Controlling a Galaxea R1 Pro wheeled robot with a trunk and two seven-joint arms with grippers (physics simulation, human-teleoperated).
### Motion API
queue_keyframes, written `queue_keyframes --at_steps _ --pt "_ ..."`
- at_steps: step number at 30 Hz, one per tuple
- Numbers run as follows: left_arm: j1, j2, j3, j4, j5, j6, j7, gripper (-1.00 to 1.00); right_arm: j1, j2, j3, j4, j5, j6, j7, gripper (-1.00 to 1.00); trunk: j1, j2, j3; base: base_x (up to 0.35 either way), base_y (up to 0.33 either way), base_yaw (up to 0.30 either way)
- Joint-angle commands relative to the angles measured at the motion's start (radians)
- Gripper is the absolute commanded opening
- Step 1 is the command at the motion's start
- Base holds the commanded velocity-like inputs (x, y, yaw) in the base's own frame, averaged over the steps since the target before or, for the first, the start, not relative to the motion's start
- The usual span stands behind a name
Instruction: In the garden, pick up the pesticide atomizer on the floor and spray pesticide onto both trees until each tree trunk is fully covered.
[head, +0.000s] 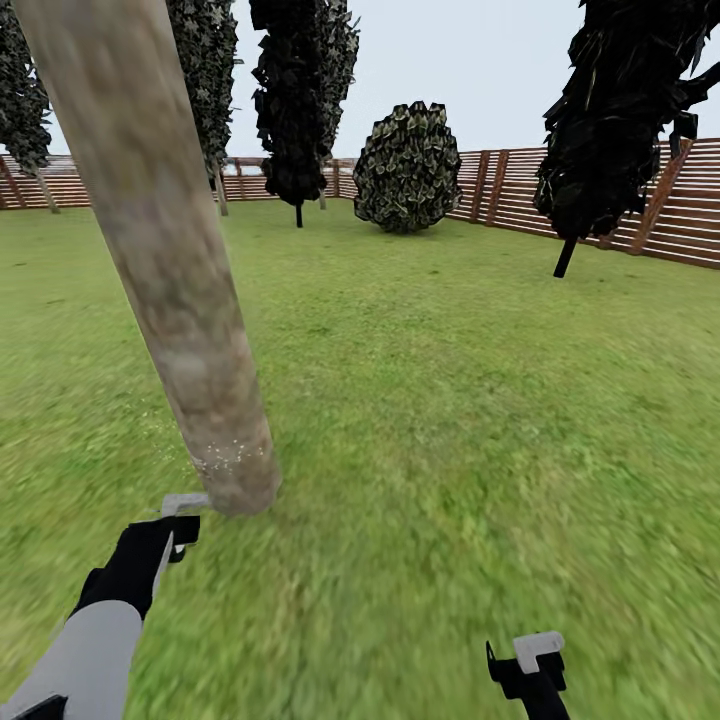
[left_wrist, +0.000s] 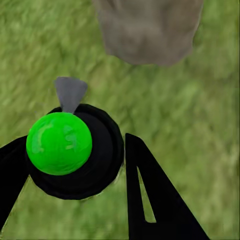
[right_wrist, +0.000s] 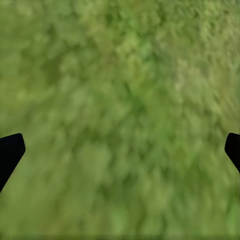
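A thick, mottled grey-brown tree trunk (head: 170, 280) leans up from the grass close in front of me, at the left. Fine white specks of pesticide (head: 232, 455) dot its base. My left gripper (head: 165, 530) is just short of that base, shut on the pesticide atomizer (head: 183, 503), whose grey nozzle points at the trunk. In the left wrist view the atomizer (left_wrist: 59, 143) is a black body with a bright green top, held in the left gripper (left_wrist: 75, 172), with the trunk's foot (left_wrist: 147, 30) just beyond. My right gripper (head: 530, 665) hangs low at the right, open over bare grass (right_wrist: 120, 100).
Green lawn (head: 450, 400) stretches ahead and to the right. A round bush (head: 407, 168) and slim dark-leaved trees (head: 295, 100) stand far back. Another dark tree (head: 610, 120) leans at the right by the brown slat fence (head: 690, 210).
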Motion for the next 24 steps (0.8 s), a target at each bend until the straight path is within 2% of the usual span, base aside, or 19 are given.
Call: queue_keyframes --at_steps 1,3,5,8,10,12,13,14,16,18,20,21,22,24 --pt "-0.026 0.009 -0.004 0.001 -0.001 0.001 0.000 -1.00 0.000 0.000 0.000 0.000 0.000 0.000 0.000 1.00 0.000 0.000 0.000 0.000 0.000 0.000" --pt "-0.048 0.026 -0.005 0.002 -0.001 0.021 0.000 -1.00 0.000 0.000 0.000 0.000 0.000 0.000 0.000 1.00 0.000 0.000 0.000 0.000 0.000 0.000" --pt "-0.056 0.020 -0.006 0.001 0.000 0.043 0.000 -1.00 0.000 0.000 0.000 0.000 0.000 0.000 0.000 1.00 0.000 0.000 0.000 0.000 0.000 0.047" --pt "-0.096 -0.050 -0.008 0.001 -0.001 0.062 0.000 -1.00 0.001 0.000 0.001 0.000 0.000 0.000 0.000 1.00 0.000 0.000 0.000 0.000 0.000 0.226" --pt "-0.113 -0.064 -0.008 0.002 -0.001 0.065 0.000 -1.00 0.000 0.000 0.001 0.000 0.000 0.000 0.000 1.00 0.000 0.000 0.000 0.000 0.000 0.266" --pt "-0.124 -0.043 -0.007 0.003 0.000 0.067 -0.001 -1.00 0.000 0.000 0.001 0.000 0.000 0.000 0.000 1.00 0.000 0.000 0.000 0.000 0.000 0.145" --pt "-0.124 -0.008 -0.007 0.003 0.000 0.067 -0.001 -1.00 0.000 0.000 0.001 0.000 0.000 0.000 0.000 1.00 0.000 0.000 0.000 0.000 0.000 0.040" --pt "-0.123 0.015 -0.007 0.003 0.000 0.067 -0.002 -1.00 0.000 0.000 0.001 0.000 0.000 0.000 0.000 1.00 0.000 0.000 0.000 0.000 0.000 0.021" --pt "-0.116 0.029 -0.010 0.003 -0.003 0.065 -0.006 -1.00 0.000 0.000 0.001 0.000 0.000 0.000 0.000 1.00 0.000 0.000 0.000 0.000 0.000 0.009" --pt "-0.116 0.024 -0.018 0.003 -0.004 0.064 -0.007 -1.00 0.000 0.000 0.001 0.000 0.000 0.001 0.000 1.00 0.000 0.000 0.000 0.000 0.000 0.002" --pt "-0.123 -0.001 -0.066 0.004 -0.002 0.066 -0.006 -1.00 0.000 0.000 0.000 0.000 0.000 0.001 0.000 1.00 0.000 0.000 0.000 0.000 0.000 0.000" --pt "-0.127 -0.025 -0.094 0.003 -0.002 0.067 -0.005 -1.00 0.000 0.000 0.001 0.000 0.000 0.001 0.000 1.00 0.000 0.000 0.000 0.000 0.000 0.000" --pt "-0.128 -0.035 -0.105 0.003 -0.001 0.067 -0.005 -1.00 0.000 0.000 0.001 0.000 0.000 0.001 0.000 1.00 0.000 0.000 0.000 0.000 0.000 0.000" --pt "-0.132 -0.036 -0.108 0.003 0.000 0.070 -0.005 -1.00 0.000 0.000 0.001 0.000 0.000 0.001 0.000 1.00 0.000 0.000 0.000 0.000 0.000 0.000"
